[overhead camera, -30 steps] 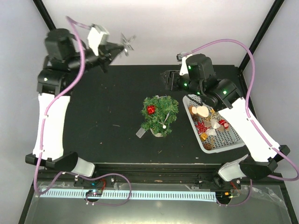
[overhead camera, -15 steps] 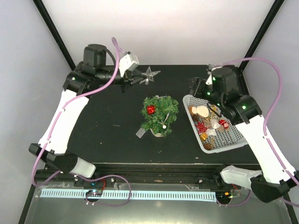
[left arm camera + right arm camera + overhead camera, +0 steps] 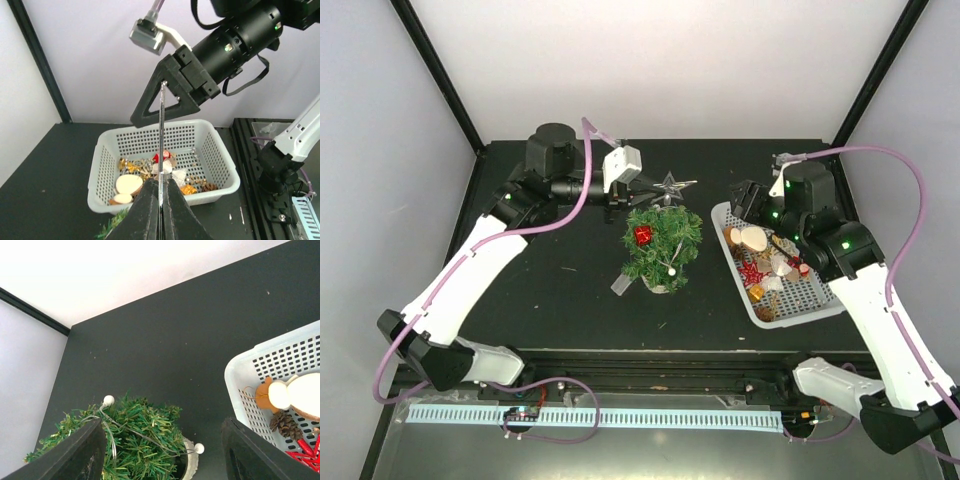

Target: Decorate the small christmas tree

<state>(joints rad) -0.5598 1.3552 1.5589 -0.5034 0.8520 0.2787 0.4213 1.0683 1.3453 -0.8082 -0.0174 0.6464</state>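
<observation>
The left gripper (image 3: 653,190) is clamped on a silver star (image 3: 670,186), which juts out past its fingertips and hangs just above the top of the small christmas tree (image 3: 662,243). The tree stands directly beneath and slightly ahead of that gripper on the black table (image 3: 550,290), with a red ornament (image 3: 643,235) among its needles, a white bead (image 3: 673,272) lower down and a pale tag (image 3: 621,284) lying at its foot. The right gripper (image 3: 748,200) hovers over the far corner of a white basket (image 3: 807,309), its jaws parted and holding nothing. Below it the basket holds wooden slices, a red star and other small ornaments.
</observation>
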